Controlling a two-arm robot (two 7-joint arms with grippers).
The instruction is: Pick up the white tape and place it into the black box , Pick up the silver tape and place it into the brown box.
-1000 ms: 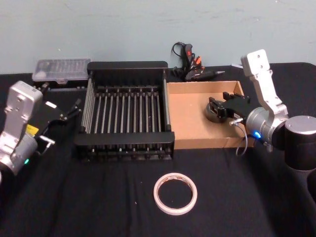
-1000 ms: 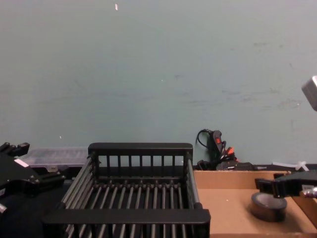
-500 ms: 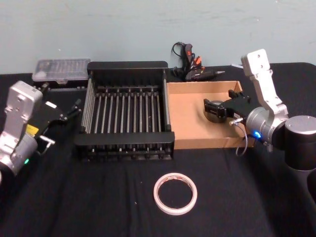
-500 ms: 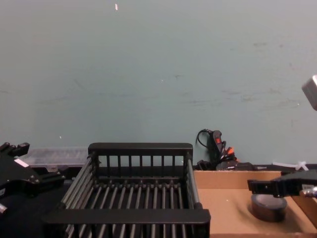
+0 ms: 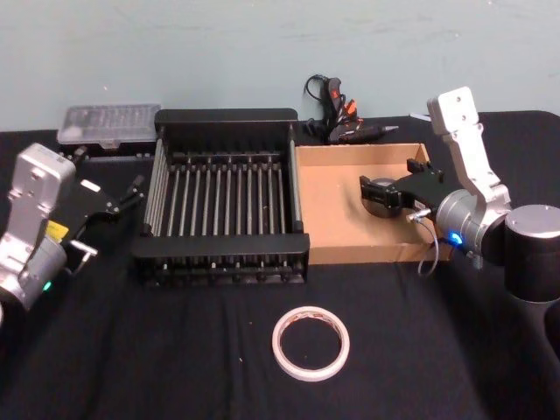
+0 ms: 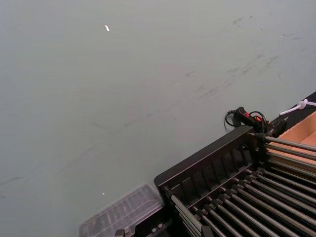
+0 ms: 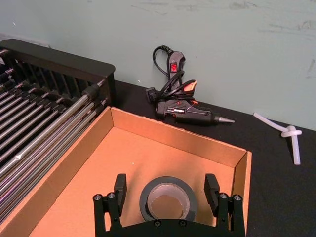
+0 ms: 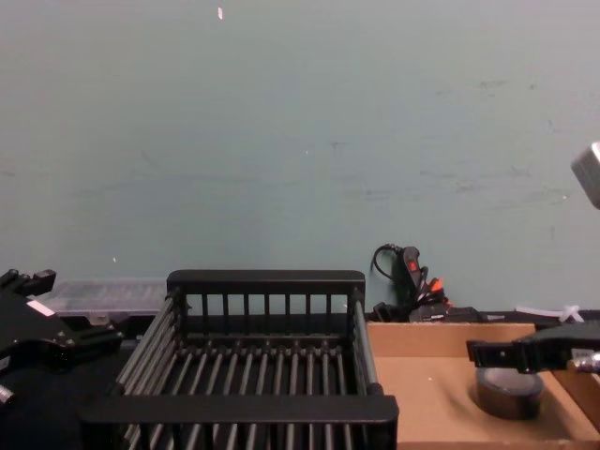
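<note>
Our right pincer hangs over the brown box with its fingers spread wide, one on each side of the silver tape, which lies flat on the cardboard floor below them; we grip nothing, and the roll appears released inside its tray. So we judge that half of the task done. What remains is the white tape, lying flat on the black bench in front of the black box, roughly midway between our two arms and well apart from both. It sits toward us and to the left of the right pincer, so that arm would have to lift clear of the tray wall and draw back. Our left pincer is parked beside the crate's left side; it is open.
</note>
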